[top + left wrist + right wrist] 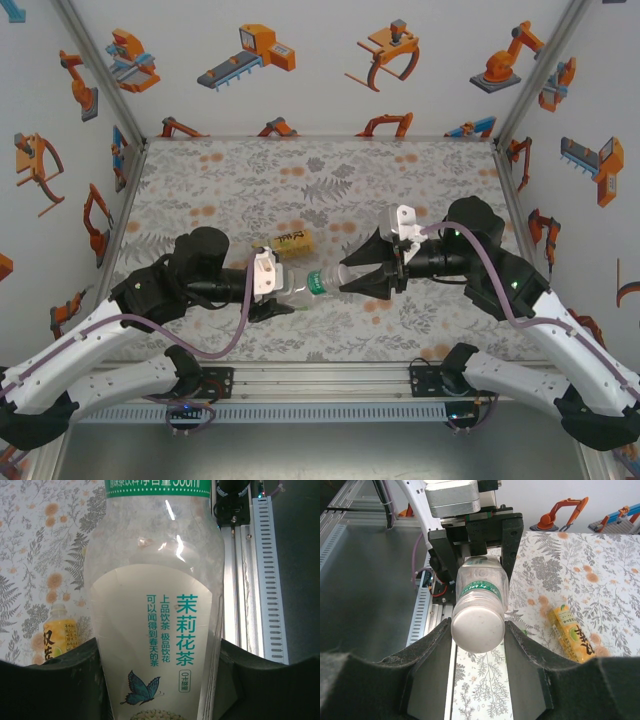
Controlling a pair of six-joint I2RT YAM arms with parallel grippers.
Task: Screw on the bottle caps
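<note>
A clear bottle (325, 279) with a green label hangs tilted, cap end up, above the table, held between both arms. My left gripper (285, 292) is shut on its body; in the left wrist view the bottle (155, 605) stands between the dark fingers (55, 680). My right gripper (352, 281) is shut on the pale bottle cap (477, 630), which sits on the bottle's neck with a finger touching each side. An amber bottle (290, 240) with a yellow label lies on the table behind the left gripper, and it also appears as the amber bottle (570, 632) in the right wrist view.
The flower-patterned table cover (320, 180) reaches back to the white walls with robot pictures. A metal rail (320, 385) with the arm bases runs along the near edge, and the rail (250, 580) lies just past the held bottle.
</note>
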